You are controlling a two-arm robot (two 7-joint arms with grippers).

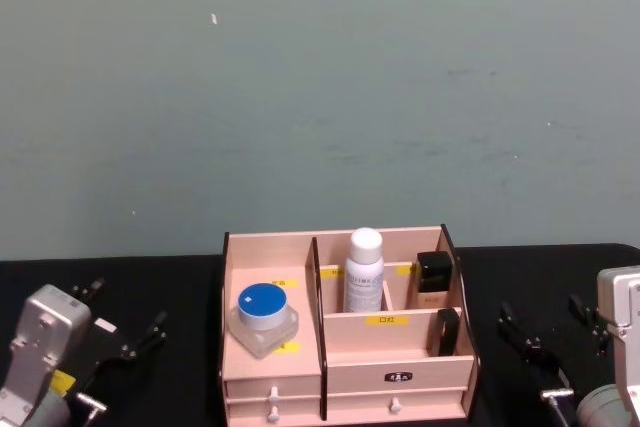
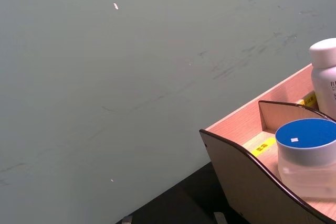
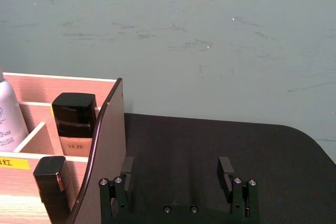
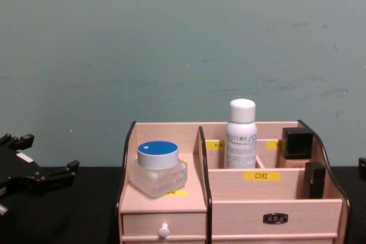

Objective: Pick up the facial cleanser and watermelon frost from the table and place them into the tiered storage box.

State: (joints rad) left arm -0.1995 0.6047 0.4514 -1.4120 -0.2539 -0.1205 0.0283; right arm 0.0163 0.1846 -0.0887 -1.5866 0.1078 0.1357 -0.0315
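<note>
The tiered storage box (image 1: 345, 367) stands at the near middle of the black tabletop (image 1: 170, 287), and it already carries a white bottle (image 1: 364, 269) with a rounded cap in a rear compartment and a clear jar with a blue lid (image 1: 264, 317) on the left tier; I judge these may be the facial cleanser and watermelon frost, though no label is legible enough to say which is which. Also in the box are a black-capped bottle (image 1: 434, 277) at the rear right and a small black tube (image 1: 446, 331) in the front right slot. No loose item lies on the tabletop around the box, so the task looks finished or nearly so. The left gripper (image 1: 120, 342) hangs near the box's left side with its fingers spread and nothing between them; the right gripper (image 3: 177, 174) sits just beside the box's right curved wall, fingers likewise spread apart and empty. The main risk now is that wall: a sideways swing of the right gripper could nudge the box and topple the tall white bottle. The jar sits near the front lip of its tier, so a jolt might slide it off. Nothing else blocks either arm.
</note>
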